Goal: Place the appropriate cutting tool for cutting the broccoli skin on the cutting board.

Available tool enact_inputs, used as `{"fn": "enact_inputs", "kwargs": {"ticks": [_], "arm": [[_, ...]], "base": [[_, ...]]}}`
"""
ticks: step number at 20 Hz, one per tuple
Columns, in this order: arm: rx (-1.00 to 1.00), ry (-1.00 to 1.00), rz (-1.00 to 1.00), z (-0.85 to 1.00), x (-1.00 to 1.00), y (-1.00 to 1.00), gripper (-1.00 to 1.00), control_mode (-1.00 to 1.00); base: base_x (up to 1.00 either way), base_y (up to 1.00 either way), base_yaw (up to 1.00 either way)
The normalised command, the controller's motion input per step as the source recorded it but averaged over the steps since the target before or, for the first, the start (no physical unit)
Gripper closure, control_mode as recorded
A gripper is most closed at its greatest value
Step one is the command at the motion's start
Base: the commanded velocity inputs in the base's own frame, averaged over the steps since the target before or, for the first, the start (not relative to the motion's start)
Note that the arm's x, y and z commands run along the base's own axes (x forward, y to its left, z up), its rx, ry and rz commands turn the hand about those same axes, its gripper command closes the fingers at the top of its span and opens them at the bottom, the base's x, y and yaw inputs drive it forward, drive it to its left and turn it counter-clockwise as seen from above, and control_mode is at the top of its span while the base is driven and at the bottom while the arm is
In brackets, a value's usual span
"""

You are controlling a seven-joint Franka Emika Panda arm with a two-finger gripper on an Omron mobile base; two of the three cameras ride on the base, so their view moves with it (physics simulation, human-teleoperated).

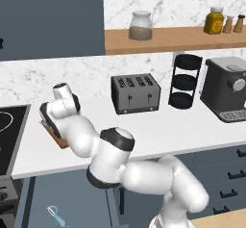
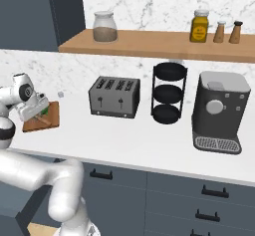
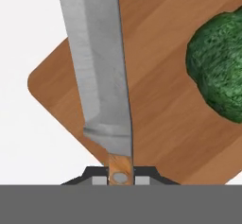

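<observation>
While the claw (image 3: 120,175) grips the knife (image 3: 101,67); broccoli (image 3: 218,67) sits on the cutting board (image 3: 156,109).

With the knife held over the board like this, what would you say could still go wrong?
1. The knife is gripped only at the end of its handle by the gripper, so the long blade might pivot or slip on release.
2. The blade lies near the cutting board's left edge; set down here, part could end up on the counter.
3. The broccoli sits close by, so a sideways swing might knock it.

Hand (image 2: 34,108) over cutting board (image 2: 50,122)
</observation>
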Motion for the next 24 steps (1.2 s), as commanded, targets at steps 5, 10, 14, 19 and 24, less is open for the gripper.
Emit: {"fn": "enact_inputs", "kwargs": {"ticks": [5,10,14,19,24], "arm": [[-0.08,0.14,0.0,-0.33,0.17,0.05,1.0,-1.0],[0.0,-0.03,0.0,-0.26,0.0,0.01,-1.0,-1.0],[0.0,-0.19,0.0,-0.08,-0.12,-0.04,-1.0,-1.0],[0.01,-0.2,0.0,0.01,-0.45,-0.2,-1.0,-1.0],[0.07,-0.3,0.0,0.27,-0.69,-0.57,-1.0,-1.0]], "base": [[0.0,0.0,0.0],[0.0,0.0,0.0],[0.0,0.0,0.0],[0.0,0.0,0.0],[0.0,0.0,0.0]]}}
